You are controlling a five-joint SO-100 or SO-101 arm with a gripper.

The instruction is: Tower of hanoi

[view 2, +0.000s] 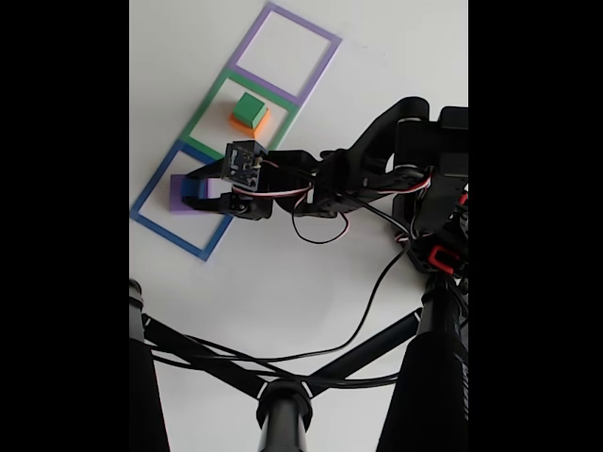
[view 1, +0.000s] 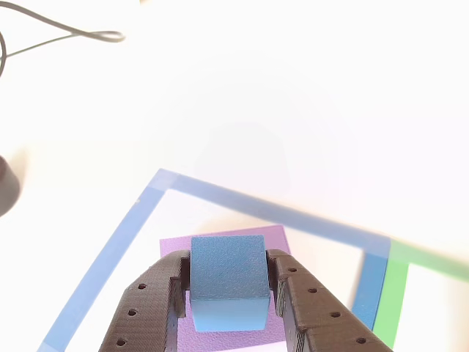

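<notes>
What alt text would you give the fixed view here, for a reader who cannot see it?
A dark robot arm reaches left across a white table, its gripper closed around a small blue cube over a purple slab inside a blue square outline. In the green outline beside it, a green cube sits on an orange cube; the purple outline beyond is vacant.

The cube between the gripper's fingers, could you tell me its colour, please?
Blue cube, clearest in the other view.

White table (view 2: 283, 282), blue outline (view 2: 151, 224), green outline (view 2: 209, 104), purple outline (view 2: 250, 45) flat on it; purple slab (view 2: 181, 205) inside blue; orange cube (view 2: 254, 120) inside green; black cable (view 2: 363, 306) trailing across
</notes>
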